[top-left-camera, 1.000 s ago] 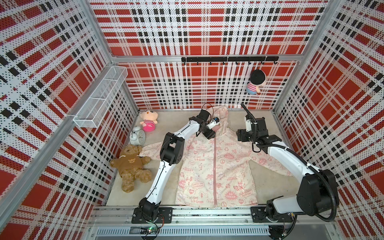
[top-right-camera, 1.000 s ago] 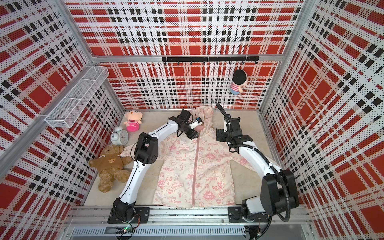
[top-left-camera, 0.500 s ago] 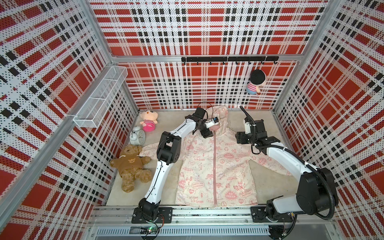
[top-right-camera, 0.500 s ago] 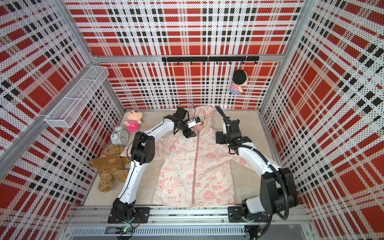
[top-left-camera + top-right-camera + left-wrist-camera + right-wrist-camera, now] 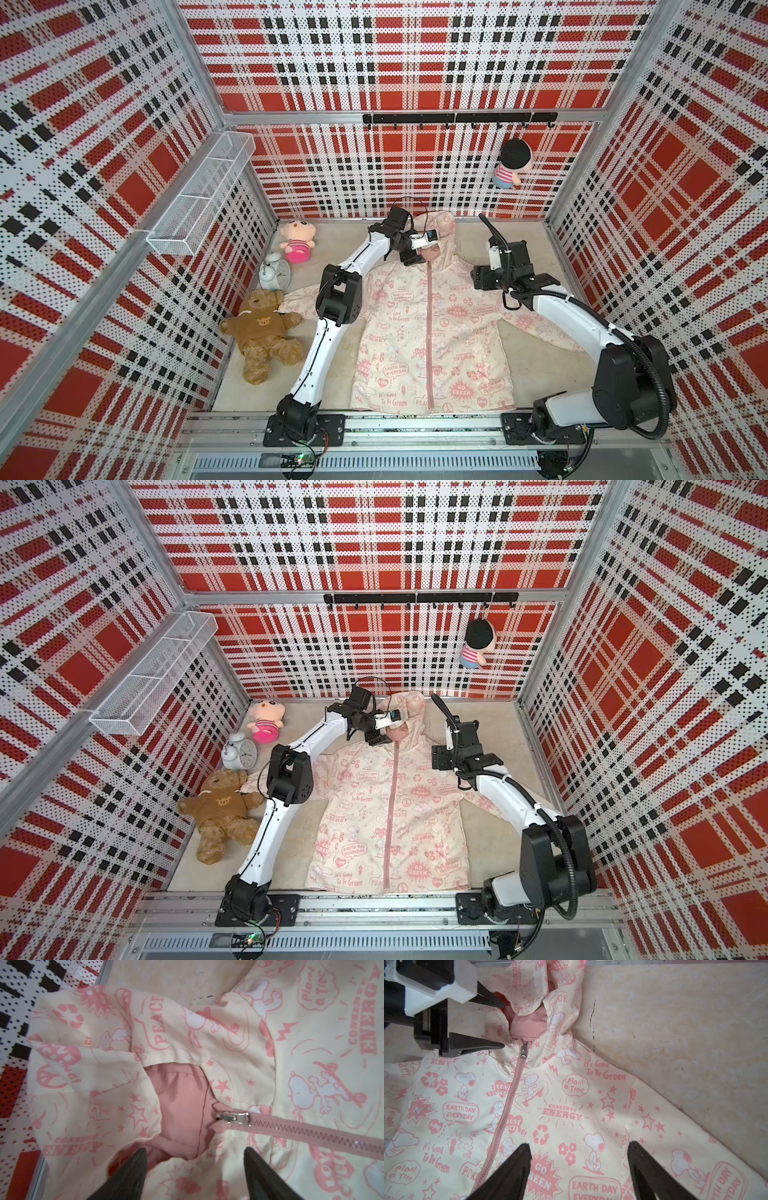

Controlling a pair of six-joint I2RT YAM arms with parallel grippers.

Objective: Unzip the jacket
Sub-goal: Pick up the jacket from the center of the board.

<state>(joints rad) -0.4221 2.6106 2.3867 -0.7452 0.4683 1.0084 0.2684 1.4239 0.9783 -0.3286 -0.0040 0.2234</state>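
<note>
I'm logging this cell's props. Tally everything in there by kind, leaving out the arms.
jacket: 1
soft toys: 3 (bear, pink doll, hanging doll)
clock: 1
basket: 1
hook rail: 1
Total: 7

white arms [image 5: 322, 357] — black joints [image 5: 338, 297], ribbed black cable [image 5: 660, 376]

My top views look steeply down from high at the front, sharing the whole scene; my left wrist camera sits close over the collar of the jacket [image 5: 311, 1032], my right farther back; both share the zipper pull [image 5: 523, 1051].
</note>
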